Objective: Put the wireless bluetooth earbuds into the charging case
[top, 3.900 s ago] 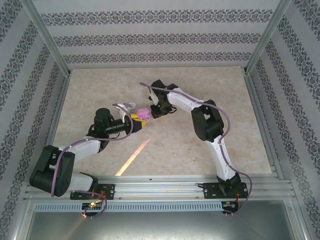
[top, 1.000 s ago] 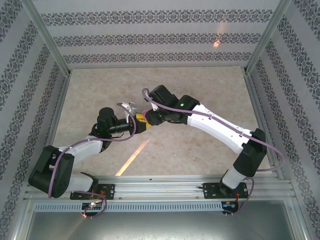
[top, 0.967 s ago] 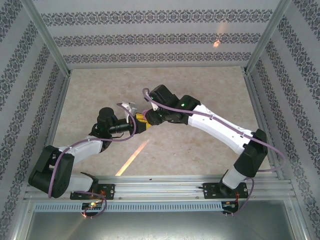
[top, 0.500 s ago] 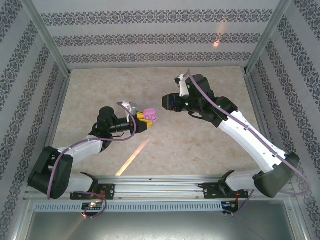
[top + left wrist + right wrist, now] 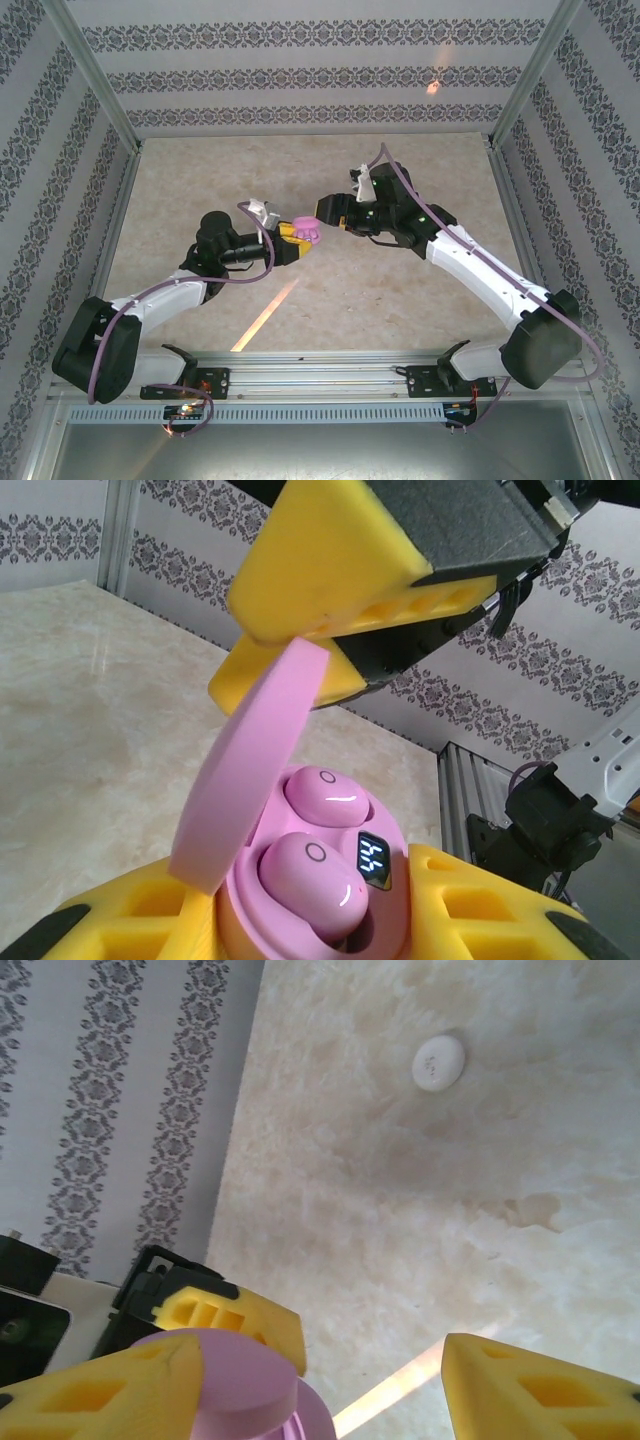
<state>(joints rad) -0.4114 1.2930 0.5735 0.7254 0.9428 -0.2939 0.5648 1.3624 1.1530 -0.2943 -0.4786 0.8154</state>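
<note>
Two small, glossy lilac-pink plastic earbuds (image 5: 325,798) sit side by side in the wells of the pink oval plastic charging case (image 5: 245,920), with a lit digit display (image 5: 372,858) just beside them. Both look seated; how deep cannot be confirmed. The case's round hinged lid (image 5: 250,770) stands open, tilted back.

The left gripper (image 5: 290,237) is clamped on the case body, with its yellow foam pads (image 5: 480,910) on either side. It holds the case in the air over the middle of the tabletop (image 5: 400,300), somewhat toward its left edge. The right gripper (image 5: 328,210) hangs just above the lid, jaws spread wide with nothing gripped. One of its fingers (image 5: 340,560) is at the lid's top rim; touching or just off, cannot tell. A flat white round disc (image 5: 438,1062) lies on the tabletop, well apart from the case.

Judgement: insertion looks done, and the step in hand is closing the lid. The next move calls for a gentle push on the lid's outer face, down toward the hinge's closing side, while the left grip keeps the case steady. A push off-centre could twist the case in the foam.
</note>
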